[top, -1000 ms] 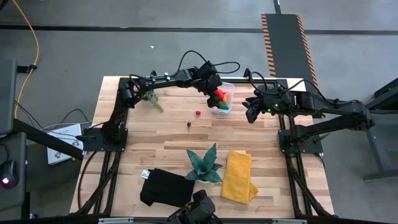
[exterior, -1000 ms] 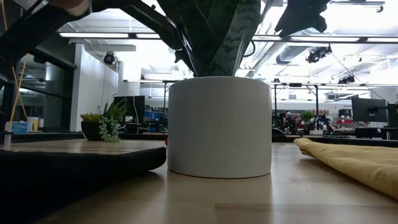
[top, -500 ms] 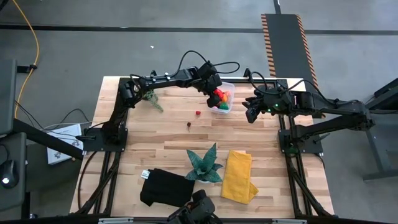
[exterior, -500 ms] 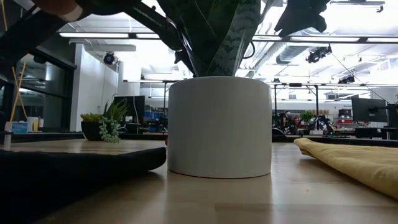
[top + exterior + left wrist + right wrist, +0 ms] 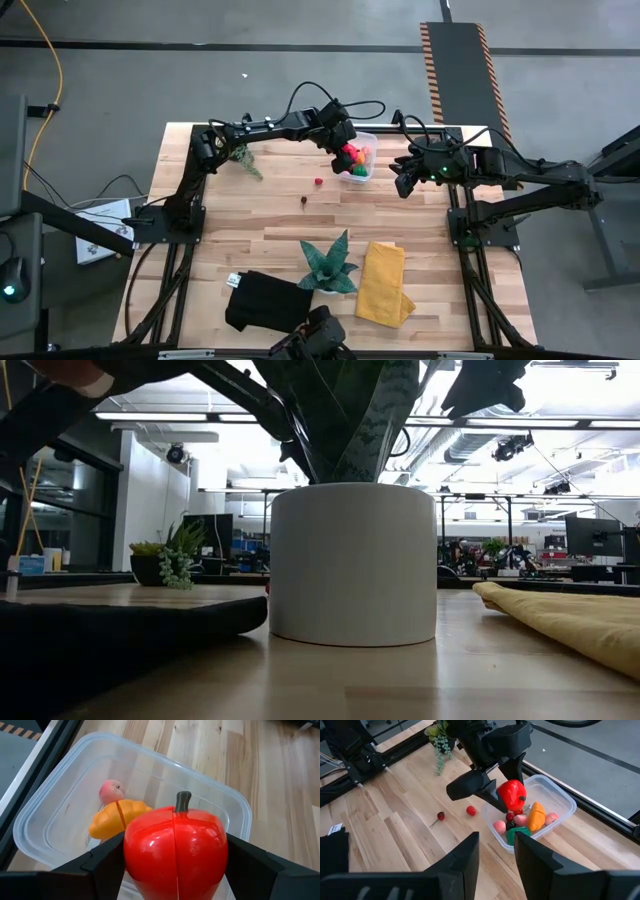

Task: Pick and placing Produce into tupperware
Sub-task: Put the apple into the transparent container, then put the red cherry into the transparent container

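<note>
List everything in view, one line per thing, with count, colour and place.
tub: one, clear plastic, far side of the table, between the two grippers.
produce in the tub: several, orange, pink, green and dark pieces.
red apple: one, red with a dark stem, held over the tub.
loose produce: two small pieces, one red, one dark, on the wood toward the table's middle from the tub.
leafy potted plant: one, green, far left of the table.
spiky plant: one, teal, in a white pot, near side.
yellow cloth: one, folded, right of the spiky plant.
black cloth: one, near-left.
table: one, light wood.
left gripper: shut on the red apple.
right gripper: right of the tub, empty.
</note>
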You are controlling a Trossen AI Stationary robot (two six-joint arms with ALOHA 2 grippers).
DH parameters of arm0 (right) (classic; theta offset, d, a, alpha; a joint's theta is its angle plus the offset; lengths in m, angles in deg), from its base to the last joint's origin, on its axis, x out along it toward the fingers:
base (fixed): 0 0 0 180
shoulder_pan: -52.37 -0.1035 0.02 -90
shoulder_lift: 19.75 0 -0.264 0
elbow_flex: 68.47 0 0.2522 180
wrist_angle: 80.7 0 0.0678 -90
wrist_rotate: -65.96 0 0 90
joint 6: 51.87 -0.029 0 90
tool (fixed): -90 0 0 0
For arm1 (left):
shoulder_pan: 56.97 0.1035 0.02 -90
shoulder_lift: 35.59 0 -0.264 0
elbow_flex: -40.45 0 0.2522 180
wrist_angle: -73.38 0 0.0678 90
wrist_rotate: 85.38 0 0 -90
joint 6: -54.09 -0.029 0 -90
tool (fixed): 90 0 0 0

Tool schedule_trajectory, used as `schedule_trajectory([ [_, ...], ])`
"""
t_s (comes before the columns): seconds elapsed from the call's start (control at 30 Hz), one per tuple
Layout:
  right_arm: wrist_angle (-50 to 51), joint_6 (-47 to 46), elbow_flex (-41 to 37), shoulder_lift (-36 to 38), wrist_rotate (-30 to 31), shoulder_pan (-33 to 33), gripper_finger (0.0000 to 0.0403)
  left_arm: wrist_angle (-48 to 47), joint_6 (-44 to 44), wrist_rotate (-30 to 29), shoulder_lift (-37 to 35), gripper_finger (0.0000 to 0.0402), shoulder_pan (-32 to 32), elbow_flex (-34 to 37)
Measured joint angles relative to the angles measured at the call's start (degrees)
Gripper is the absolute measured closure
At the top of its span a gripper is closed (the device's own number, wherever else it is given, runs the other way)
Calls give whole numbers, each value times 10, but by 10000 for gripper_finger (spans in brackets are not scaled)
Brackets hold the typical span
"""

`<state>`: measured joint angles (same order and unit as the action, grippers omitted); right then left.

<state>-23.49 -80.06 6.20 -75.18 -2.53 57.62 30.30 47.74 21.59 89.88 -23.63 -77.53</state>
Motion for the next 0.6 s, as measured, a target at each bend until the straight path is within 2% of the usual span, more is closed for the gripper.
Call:
schedule_trajectory([
  [0.3, 0, 2, 0, 0, 1, 0, 290, 0, 0, 4, 0, 82, 0, 0],
  [0.6, 0, 4, 0, 0, 2, 0, 290, 0, 0, 4, -1, 79, 0, 0],
])
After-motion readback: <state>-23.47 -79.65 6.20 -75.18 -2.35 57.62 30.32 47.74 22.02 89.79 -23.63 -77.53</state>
